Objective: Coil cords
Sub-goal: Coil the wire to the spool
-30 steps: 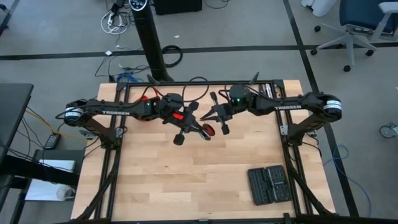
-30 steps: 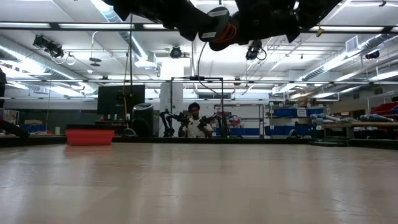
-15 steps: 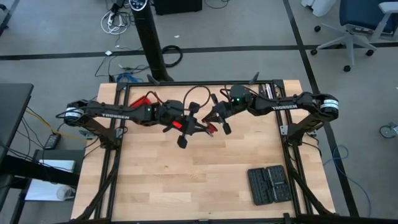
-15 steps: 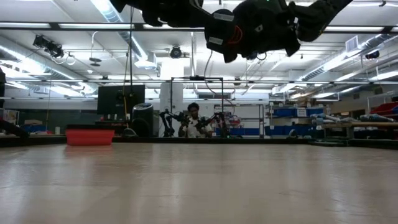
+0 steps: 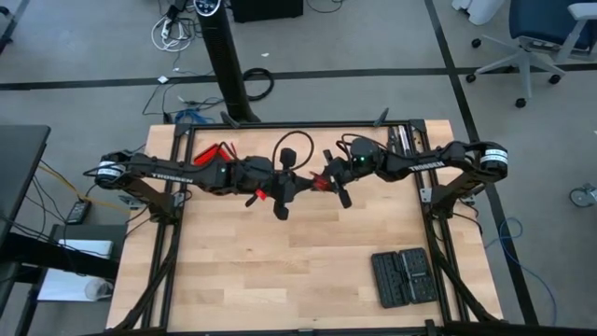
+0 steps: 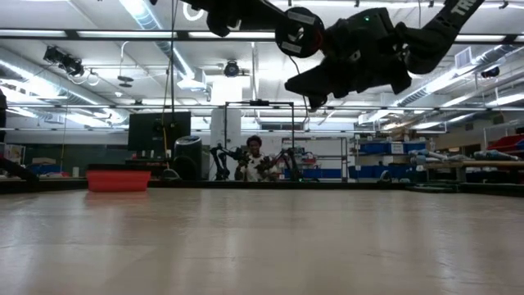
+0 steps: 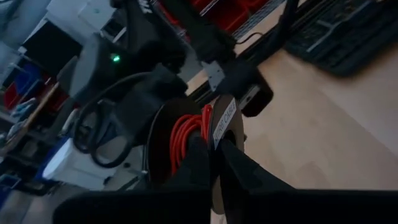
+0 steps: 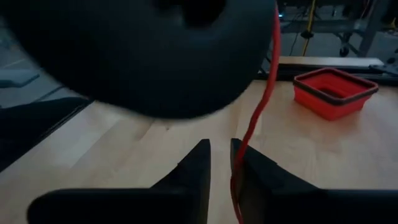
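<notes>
Both grippers meet above the table's far half: left gripper (image 7: 214, 163) is clamped on a black spool (image 7: 186, 140) wound with the red wire (image 7: 186, 130). Right gripper (image 8: 221, 163) stands slightly parted, the wire running between its fingers; contact is unclear, the spool blocking much of its view.

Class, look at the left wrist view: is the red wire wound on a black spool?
Yes: the red wire lies coiled between the black spool's two discs.
</notes>
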